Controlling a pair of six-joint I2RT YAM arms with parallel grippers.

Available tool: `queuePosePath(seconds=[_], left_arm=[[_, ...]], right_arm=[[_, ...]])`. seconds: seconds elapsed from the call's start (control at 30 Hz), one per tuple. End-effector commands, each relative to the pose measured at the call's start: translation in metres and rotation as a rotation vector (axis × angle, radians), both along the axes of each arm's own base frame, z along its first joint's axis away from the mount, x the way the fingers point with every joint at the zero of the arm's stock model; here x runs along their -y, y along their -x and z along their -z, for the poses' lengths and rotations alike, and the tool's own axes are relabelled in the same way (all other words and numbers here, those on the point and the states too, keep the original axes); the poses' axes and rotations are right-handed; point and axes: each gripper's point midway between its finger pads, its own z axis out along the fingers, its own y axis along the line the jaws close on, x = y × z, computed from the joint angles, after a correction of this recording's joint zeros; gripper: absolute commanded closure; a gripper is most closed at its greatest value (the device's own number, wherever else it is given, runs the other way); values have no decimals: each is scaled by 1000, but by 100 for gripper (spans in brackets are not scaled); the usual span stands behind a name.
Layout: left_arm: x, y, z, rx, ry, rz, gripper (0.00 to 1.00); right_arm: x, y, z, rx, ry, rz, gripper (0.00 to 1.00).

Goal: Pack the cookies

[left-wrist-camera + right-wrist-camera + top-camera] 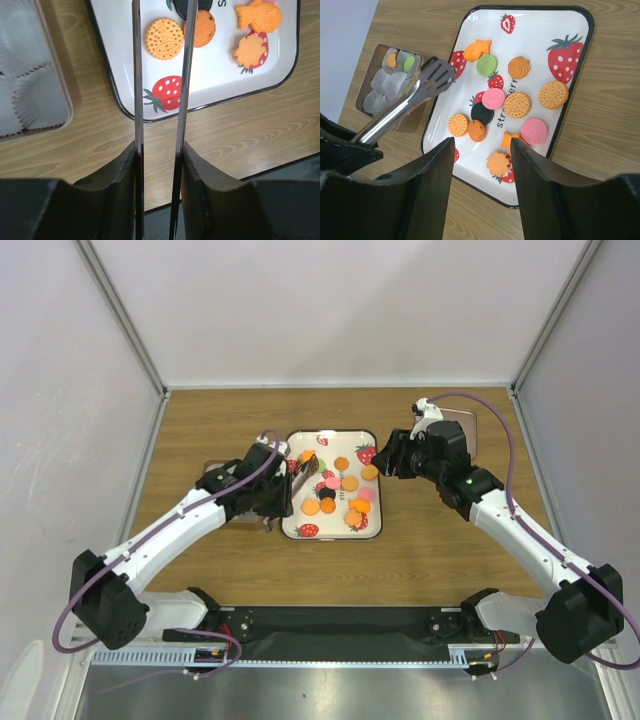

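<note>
Most cookies (517, 105) lie on a tray (535, 35) at mid-counter; two sit in a box (61, 80) toward the left edge. The left pincer (160, 147) clamps tongs (405, 107) over the tray's left side. The right pincer (482, 142) gapes, holding nothing, at the tray's right side.

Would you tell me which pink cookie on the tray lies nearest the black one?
The central pink cookie, right beside the black cookie; the other pink cookie lies apart.

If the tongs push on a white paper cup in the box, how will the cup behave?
The paper cups look thin and pleated, so one would probably crumple or fold easily. They seem very light, so the tongs may slide one aside inside the box rather than press it flat.
</note>
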Motion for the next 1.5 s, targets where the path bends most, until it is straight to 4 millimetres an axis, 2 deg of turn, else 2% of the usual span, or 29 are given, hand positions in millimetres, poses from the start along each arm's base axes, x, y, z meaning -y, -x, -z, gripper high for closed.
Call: queuePosePath(seconds=[0.0, 0.17, 0.27, 0.37, 0.87, 1.13, 1.47], left_arm=[[-20, -12, -33, 101, -13, -50, 63], [-64, -17, -42, 121, -24, -154, 63], [-88, -18, -33, 99, -41, -213, 63], [-102, -20, -24, 85, -35, -241, 63], [-112, -27, 10, 21, -45, -261, 63], [-104, -28, 15, 8, -14, -234, 62], [-105, -25, 16, 9, -16, -237, 57]], right_arm=[[-1, -3, -17, 50, -9, 1, 46], [-1, -3, -16, 48, -10, 2, 46], [-2, -3, -16, 46, -13, -2, 46], [-3, -3, -16, 46, -14, -5, 46], [-5, -3, -15, 41, -16, -9, 46], [-4, -2, -15, 43, -12, -9, 46], [-4, -3, -13, 41, -8, -6, 46]])
